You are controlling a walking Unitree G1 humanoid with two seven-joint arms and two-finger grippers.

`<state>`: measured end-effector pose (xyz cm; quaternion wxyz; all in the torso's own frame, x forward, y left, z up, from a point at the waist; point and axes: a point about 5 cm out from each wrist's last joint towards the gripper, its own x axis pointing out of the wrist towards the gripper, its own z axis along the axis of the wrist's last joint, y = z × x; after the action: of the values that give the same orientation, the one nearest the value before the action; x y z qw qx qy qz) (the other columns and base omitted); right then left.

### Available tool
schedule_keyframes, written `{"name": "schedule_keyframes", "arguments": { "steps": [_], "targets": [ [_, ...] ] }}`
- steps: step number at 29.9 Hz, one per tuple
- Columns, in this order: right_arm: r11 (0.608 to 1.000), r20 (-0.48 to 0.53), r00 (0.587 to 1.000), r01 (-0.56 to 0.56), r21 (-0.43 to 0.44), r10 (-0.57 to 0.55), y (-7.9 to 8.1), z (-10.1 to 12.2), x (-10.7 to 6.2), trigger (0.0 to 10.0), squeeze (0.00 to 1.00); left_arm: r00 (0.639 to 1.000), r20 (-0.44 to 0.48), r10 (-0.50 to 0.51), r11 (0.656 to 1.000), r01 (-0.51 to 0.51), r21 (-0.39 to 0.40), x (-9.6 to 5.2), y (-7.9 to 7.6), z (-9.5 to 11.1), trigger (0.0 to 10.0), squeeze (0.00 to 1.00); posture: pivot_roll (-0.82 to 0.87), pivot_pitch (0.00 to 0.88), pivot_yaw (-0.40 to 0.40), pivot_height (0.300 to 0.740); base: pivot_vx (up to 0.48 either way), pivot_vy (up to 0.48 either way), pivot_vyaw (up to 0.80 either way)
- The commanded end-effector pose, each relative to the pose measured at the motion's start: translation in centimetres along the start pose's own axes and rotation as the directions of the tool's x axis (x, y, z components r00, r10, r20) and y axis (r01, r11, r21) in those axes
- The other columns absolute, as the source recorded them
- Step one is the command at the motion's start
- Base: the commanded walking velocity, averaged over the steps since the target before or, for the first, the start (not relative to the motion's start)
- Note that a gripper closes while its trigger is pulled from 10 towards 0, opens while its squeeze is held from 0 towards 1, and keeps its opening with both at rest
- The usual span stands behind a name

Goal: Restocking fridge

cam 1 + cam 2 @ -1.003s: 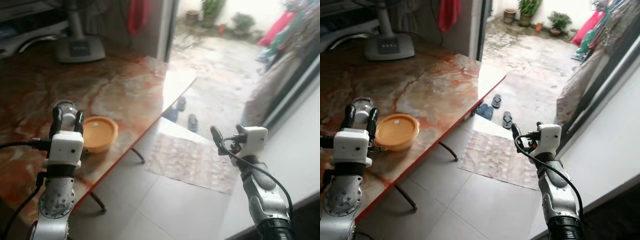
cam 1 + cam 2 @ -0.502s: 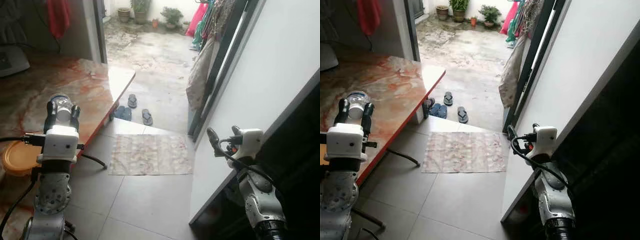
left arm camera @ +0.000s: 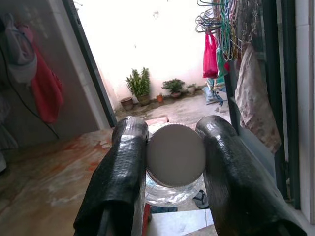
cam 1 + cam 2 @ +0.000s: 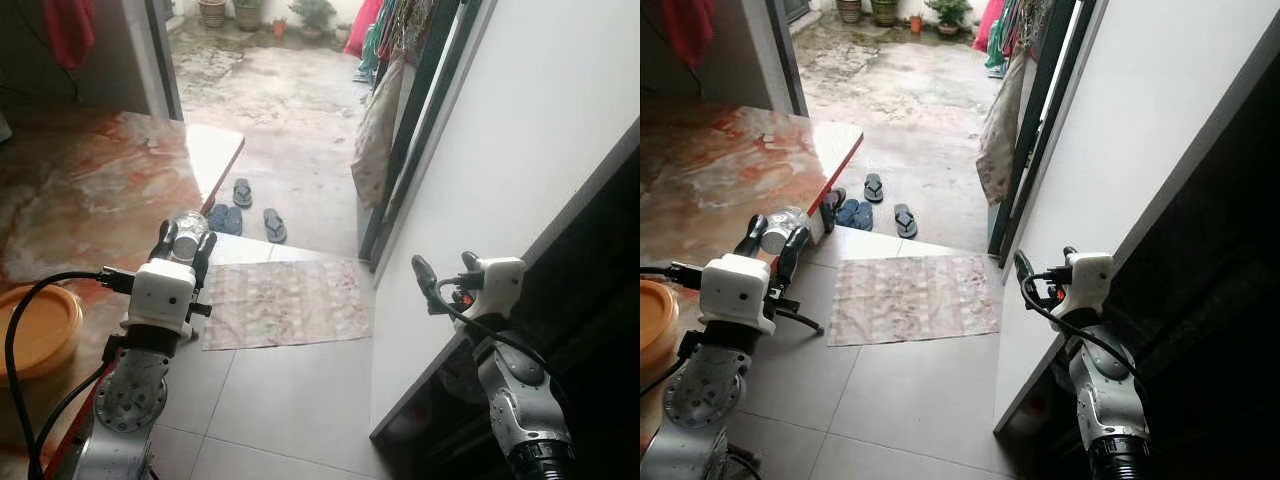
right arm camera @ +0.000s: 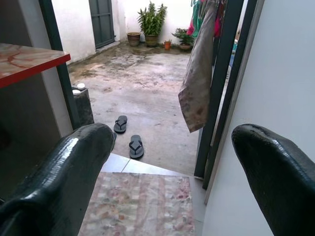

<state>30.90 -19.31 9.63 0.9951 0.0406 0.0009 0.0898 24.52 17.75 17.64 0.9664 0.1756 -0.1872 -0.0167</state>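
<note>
My left gripper (image 4: pixel 186 238) is shut on a clear plastic bottle (image 4: pixel 188 226) with a white ribbed cap (image 3: pixel 175 155). The cap sits between the two black fingers (image 3: pixel 123 167). The gripper holds the bottle off the table's corner, above the tiled floor. My right gripper (image 4: pixel 446 272) stands open with nothing between its fingers, close beside a tall white panel (image 4: pixel 520 150) that looks like a fridge door. A dark opening (image 4: pixel 600 330) lies to the right of that panel.
A red-edged marble table (image 4: pixel 100 180) stands at my left with an orange lidded container (image 4: pixel 35 325) on it. A patterned mat (image 4: pixel 285 302) and several sandals (image 4: pixel 255 215) lie on the floor ahead. Clothes (image 4: pixel 380 130) hang by the doorway to a yard.
The camera has swung right, so the table has slid to the left and the white panel and dark opening have come into view. The left gripper has kept the bottle and moved right.
</note>
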Motion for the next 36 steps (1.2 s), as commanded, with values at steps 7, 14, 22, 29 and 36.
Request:
{"name": "schedule_keyframes", "arguments": {
  "steps": [7, 14, 22, 29, 36],
  "targets": [
    [1.0, 0.015, 1.0, 0.001, -0.01, -0.001, 0.1, 0.3, 0.1, 10.0, 0.0, 0.983, -0.163, -0.083, 0.972, 0.044, -0.231, -1.1, -1.6, -2.8, 10.0, 0.0, 0.1, 0.049, -0.086, 0.74, 0.0, 0.0, 0.0],
    [1.0, 0.017, 1.0, 0.006, -0.012, -0.006, -0.1, 0.4, 0.1, 10.0, 0.0, 0.971, -0.151, -0.187, 0.952, 0.14, -0.273, -1.2, -3.0, -2.4, 10.0, 0.0, 0.1, 0.05, -0.083, 0.74, 0.0, 0.0, 0.0],
    [1.0, 0.015, 1.0, 0.006, -0.013, -0.006, -0.1, 0.4, 0.2, 10.0, 0.0, 0.925, -0.233, -0.3, 0.927, 0.225, -0.302, -2.1, -4.4, -3.4, 10.0, 0.0, 0.1, 0.052, -0.082, 0.74, 0.0, 0.0, 0.0],
    [1.0, 0.008, 1.0, 0.008, -0.016, -0.008, -0.2, 0.3, 0.1, 10.0, 0.0, 0.941, -0.225, -0.252, 0.938, 0.18, -0.297, -1.8, -4.3, -3.1, 10.0, 0.0, 0.1, 0.052, -0.083, 0.74, 0.0, 0.0, 0.0],
    [1.0, 0.008, 1.0, 0.011, -0.015, -0.011, -0.2, 0.2, 0.1, 10.0, 0.0, 0.939, -0.223, -0.263, 0.936, 0.192, -0.294, -1.7, -4.3, -3.0, 10.0, 0.0, 0.1, 0.056, -0.084, 0.74, 0.0, 0.0, 0.0]
  ]
}}
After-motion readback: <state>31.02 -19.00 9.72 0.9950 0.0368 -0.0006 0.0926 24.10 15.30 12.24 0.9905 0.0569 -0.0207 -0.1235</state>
